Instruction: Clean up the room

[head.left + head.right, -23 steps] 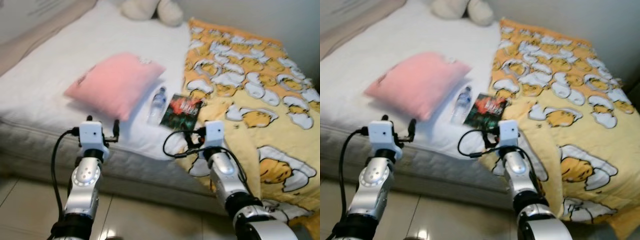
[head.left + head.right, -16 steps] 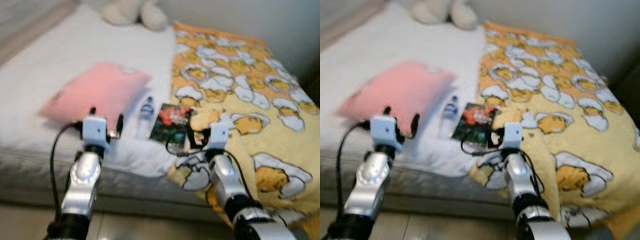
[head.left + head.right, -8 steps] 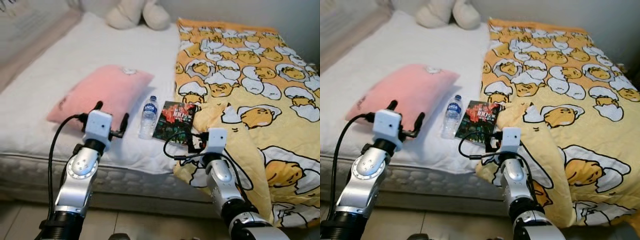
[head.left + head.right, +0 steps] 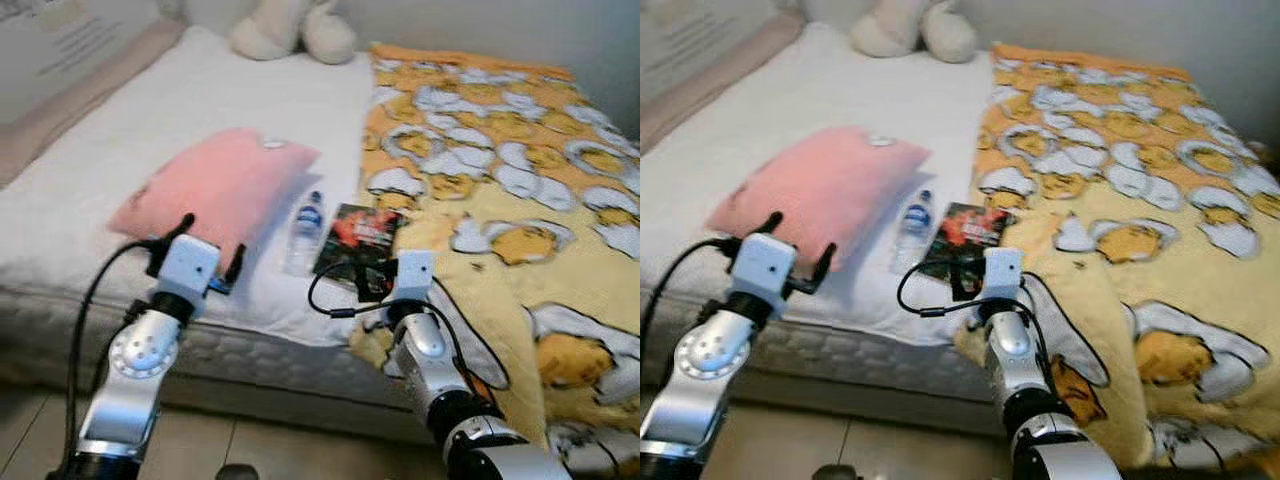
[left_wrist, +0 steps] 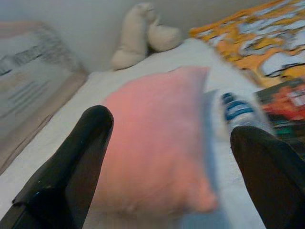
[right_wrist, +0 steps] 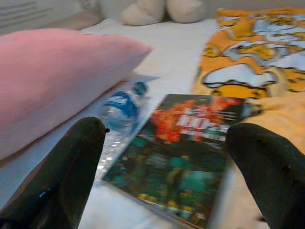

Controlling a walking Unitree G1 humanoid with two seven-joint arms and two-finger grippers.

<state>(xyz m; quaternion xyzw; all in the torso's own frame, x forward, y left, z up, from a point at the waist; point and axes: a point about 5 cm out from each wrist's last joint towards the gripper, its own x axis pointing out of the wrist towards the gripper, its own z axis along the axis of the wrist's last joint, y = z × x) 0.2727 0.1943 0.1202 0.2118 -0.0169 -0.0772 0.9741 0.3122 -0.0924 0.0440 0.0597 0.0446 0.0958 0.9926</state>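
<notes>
Right jaws gape over glossy flat book [image 6: 183, 148].

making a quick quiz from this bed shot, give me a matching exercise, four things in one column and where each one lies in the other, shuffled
Things:
1. pink pillow
2. water bottle
3. book
4. plush toy

Places:
A. far end of the bed, by the wall
B. between the pillow and the book
C. beside the edge of the yellow blanket
D. on the white sheet, ahead of the left gripper

Pairs: 1-D, 2-B, 3-C, 4-A
</notes>
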